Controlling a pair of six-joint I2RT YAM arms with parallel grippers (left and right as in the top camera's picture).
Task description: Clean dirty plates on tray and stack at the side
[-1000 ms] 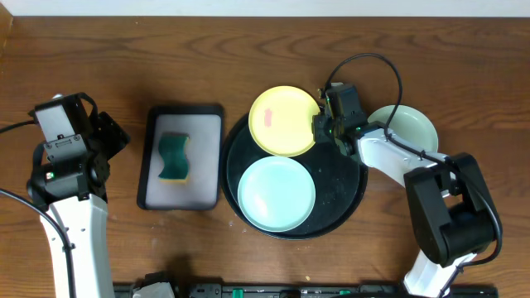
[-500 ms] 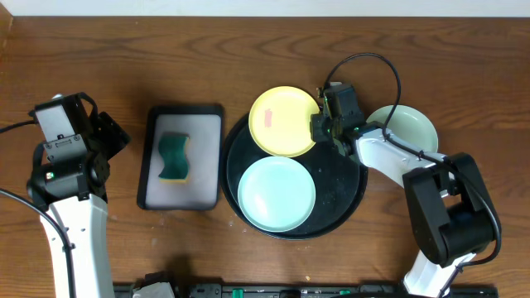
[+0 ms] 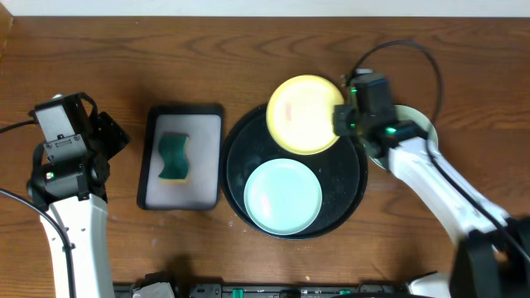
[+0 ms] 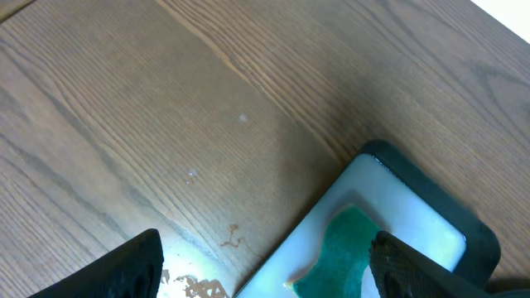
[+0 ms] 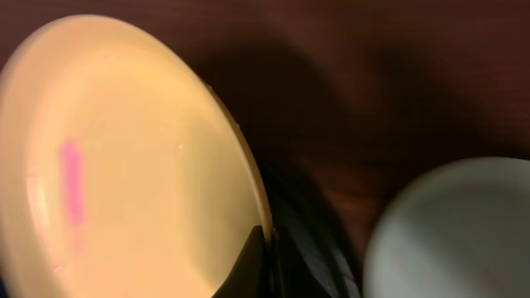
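Note:
My right gripper (image 3: 341, 118) is shut on the right rim of the pale yellow plate (image 3: 304, 126), which has a pink smear and is lifted over the back of the round black tray (image 3: 353, 192). The right wrist view shows a finger (image 5: 263, 261) pinching that plate's rim (image 5: 124, 157). A mint green plate (image 3: 282, 197) lies on the tray at the front. Another mint green plate (image 3: 426, 128) lies on the table to the right, mostly hidden by the right arm; it also shows in the right wrist view (image 5: 451, 232). My left gripper (image 4: 265, 269) is open and empty, above the table at the far left.
A rectangular black tray with a grey inside (image 3: 203, 132) stands left of the round tray and holds a green and yellow sponge (image 3: 174, 157). The left wrist view shows that tray's corner (image 4: 397, 186) and the sponge (image 4: 344, 248).
My right gripper has lifted the yellow plate and carried it to the right, off the tray's back left rim. The right arm has swung out. The left arm has not moved.

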